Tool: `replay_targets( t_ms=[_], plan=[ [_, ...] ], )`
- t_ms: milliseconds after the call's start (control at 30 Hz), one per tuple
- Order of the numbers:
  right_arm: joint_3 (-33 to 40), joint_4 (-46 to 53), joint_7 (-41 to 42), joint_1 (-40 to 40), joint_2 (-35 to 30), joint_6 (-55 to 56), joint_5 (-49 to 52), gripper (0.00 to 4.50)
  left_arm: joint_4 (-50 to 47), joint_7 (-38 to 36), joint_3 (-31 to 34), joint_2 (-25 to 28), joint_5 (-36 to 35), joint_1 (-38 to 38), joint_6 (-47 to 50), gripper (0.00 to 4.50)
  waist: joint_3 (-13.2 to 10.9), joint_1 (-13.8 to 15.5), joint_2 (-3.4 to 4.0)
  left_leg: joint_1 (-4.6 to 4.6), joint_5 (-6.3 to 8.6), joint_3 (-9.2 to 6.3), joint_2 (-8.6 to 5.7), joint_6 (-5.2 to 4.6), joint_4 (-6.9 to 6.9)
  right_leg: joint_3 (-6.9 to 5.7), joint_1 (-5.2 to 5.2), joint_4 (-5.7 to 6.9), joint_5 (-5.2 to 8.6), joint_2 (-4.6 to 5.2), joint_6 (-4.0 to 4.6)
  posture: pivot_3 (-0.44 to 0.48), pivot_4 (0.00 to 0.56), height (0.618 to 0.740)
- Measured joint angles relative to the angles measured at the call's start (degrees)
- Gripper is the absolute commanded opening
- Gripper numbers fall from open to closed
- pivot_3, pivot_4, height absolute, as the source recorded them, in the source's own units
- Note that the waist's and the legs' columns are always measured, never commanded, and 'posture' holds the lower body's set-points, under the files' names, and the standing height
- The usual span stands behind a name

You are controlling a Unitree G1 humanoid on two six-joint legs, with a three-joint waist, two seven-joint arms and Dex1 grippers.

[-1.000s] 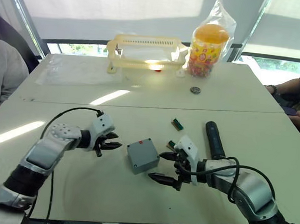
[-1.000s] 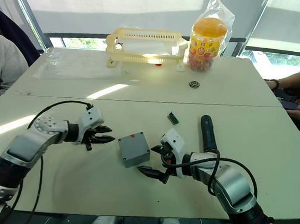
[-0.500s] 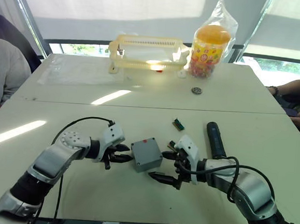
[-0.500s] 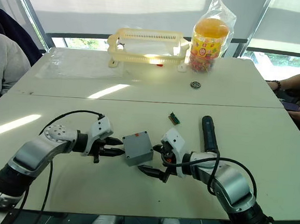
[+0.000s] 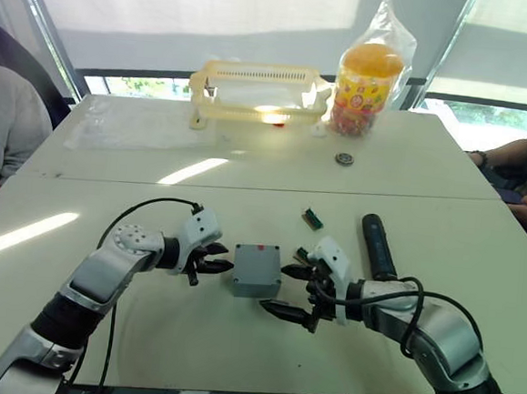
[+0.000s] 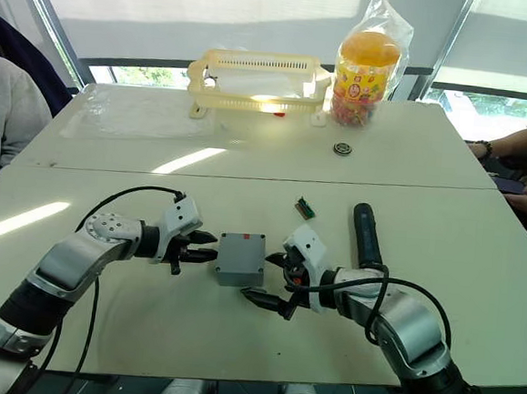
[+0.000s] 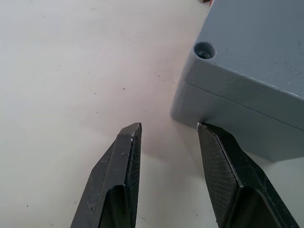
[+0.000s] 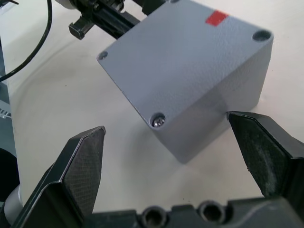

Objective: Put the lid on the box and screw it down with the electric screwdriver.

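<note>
Resting on the table (image 5: 480, 223), the box (image 5: 256, 269) with its lid (image 8: 190, 61) on sits between the wide-open right gripper (image 5: 289, 293) and the narrowly parted left gripper (image 5: 219, 263); the screwdriver (image 5: 376, 246) lies just right.

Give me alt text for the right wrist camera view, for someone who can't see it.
A grey box with its lid on, marked by a small red sticker, sits on a pale table between the right gripper's open black fingers. The left gripper sits at its far side.
</note>
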State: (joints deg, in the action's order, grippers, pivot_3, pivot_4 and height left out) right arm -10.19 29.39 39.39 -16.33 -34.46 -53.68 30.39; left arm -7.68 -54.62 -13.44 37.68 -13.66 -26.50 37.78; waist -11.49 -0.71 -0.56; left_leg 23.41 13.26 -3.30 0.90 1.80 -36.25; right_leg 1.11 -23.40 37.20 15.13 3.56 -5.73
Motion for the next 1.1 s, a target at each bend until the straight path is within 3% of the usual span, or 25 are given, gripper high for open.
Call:
replay_targets(
  t_ms=[133, 300, 467, 600, 833, 1100],
  plan=[
    [9.0, 1.6, 3.2, -0.2, -6.6, -2.4, 4.9, 4.49, -1.6, -2.0, 2.9, 3.6, -2.1, 1.2, 1.1, 1.87, 0.0, 0.0, 0.0, -0.01, 0.0, -0.01, 0.0, 0.0, 0.01, -0.01, 0.01, 0.0, 0.0, 0.0, 0.0, 0.0, 0.15, 0.74],
    [18.0, -1.3, 5.5, -6.3, -8.6, -4.8, 12.3, 4.49, -4.6, -4.8, 6.7, 6.3, -7.1, 0.8, 4.3, 1.87, 0.0, -0.2, -0.01, -0.06, 0.0, 0.0, 0.02, 0.0, 0.01, 0.0, 0.04, 0.0, 0.0, -0.02, 0.0, 0.0, 0.15, 0.74],
    [12.4, -17.4, 2.6, -13.4, -6.6, 5.6, 1.2, 4.49, -7.3, -5.3, 9.0, 7.4, -11.1, -1.6, 7.2, 1.87, 0.0, -0.1, -0.03, -0.04, 0.0, 0.02, 0.01, 0.0, 0.03, 0.01, 0.02, -0.02, 0.0, -0.02, 0.01, 0.0, 0.15, 0.74],
    [6.5, -30.8, 3.6, -17.1, -2.4, 15.1, -6.4, 3.27, -9.3, -4.7, 9.8, 8.0, -12.6, -1.8, 9.3, 1.87, 0.0, -0.5, -0.03, 0.0, -0.06, 0.09, 0.01, 0.09, 0.01, 0.08, -0.05, -0.01, -0.02, -0.02, 0.0, 0.0, 0.15, 0.74],
    [3.5, -48.8, 5.8, -23.5, 2.7, 28.1, -14.4, 3.27, -15.4, -2.1, 10.4, 8.1, -15.9, -0.1, 13.0, 1.87, 0.0, -0.4, -0.01, -0.01, -0.11, 0.08, 0.01, 0.18, 0.05, 0.09, -0.05, 0.01, -0.02, -0.02, 0.0, 0.0, 0.15, 0.74],
    [3.5, -58.1, 7.1, -25.9, 6.3, 34.0, -18.4, 3.27, -17.0, 0.5, 10.4, 8.3, -17.0, 1.2, 14.1, 1.87, 0.0, -0.3, 0.0, -0.02, -0.13, 0.08, 0.01, 0.23, 0.05, 0.1, -0.05, 0.03, -0.02, -0.01, 0.0, 0.0, 0.15, 0.74]
  ],
)
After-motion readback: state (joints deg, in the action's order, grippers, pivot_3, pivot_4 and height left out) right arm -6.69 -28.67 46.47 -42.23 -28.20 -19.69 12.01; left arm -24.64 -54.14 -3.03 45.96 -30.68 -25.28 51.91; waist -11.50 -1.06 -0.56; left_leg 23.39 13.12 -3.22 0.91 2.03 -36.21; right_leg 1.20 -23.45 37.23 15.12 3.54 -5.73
